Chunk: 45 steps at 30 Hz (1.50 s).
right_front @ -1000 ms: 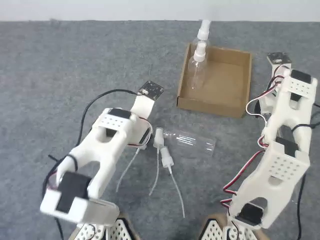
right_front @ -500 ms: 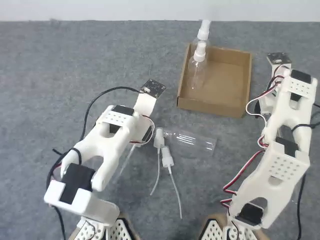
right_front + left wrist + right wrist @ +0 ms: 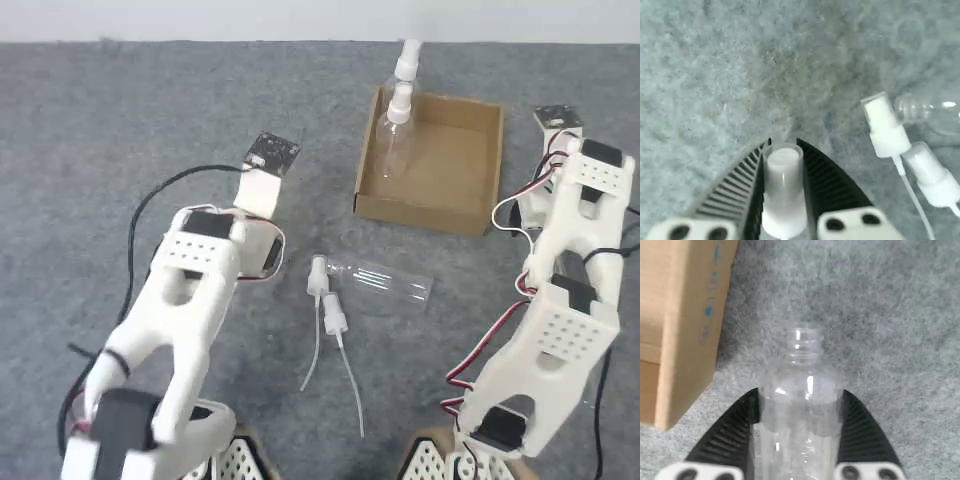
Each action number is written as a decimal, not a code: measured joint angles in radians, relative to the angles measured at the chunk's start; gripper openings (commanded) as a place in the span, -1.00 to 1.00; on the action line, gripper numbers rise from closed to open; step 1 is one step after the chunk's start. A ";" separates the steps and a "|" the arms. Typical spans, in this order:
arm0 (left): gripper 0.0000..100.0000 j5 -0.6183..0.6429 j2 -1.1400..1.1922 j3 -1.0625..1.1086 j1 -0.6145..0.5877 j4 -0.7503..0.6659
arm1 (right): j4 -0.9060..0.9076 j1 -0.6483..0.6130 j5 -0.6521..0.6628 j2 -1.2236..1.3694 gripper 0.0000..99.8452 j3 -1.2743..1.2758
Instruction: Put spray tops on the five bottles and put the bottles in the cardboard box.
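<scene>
Beside box (image 3: pixel 685 315), R claw (image 3: pixel 800 395) on bottle (image 3: pixel 802 347)

Cut off at the near edge: bottle (image 3: pixel 800 440) base at right gripper (image 3: pixel 800 396), spray top (image 3: pixel 784 180) stem in left gripper (image 3: pixel 783 145).

High view: fixed at the near edge, looking steeply down the bench (image 3: pixel 90 110) toward the cardboard box (image 3: pixel 420 212). Wrist views close, downward; left shares spray tops (image 3: pixel 884 127) near the box, right apparently its side wall.
</scene>
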 measured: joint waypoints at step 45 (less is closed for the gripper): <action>-0.97 0.035 0.508 -0.351 -0.071 0.081 | 0.044 -0.026 0.000 0.020 -0.60 -0.072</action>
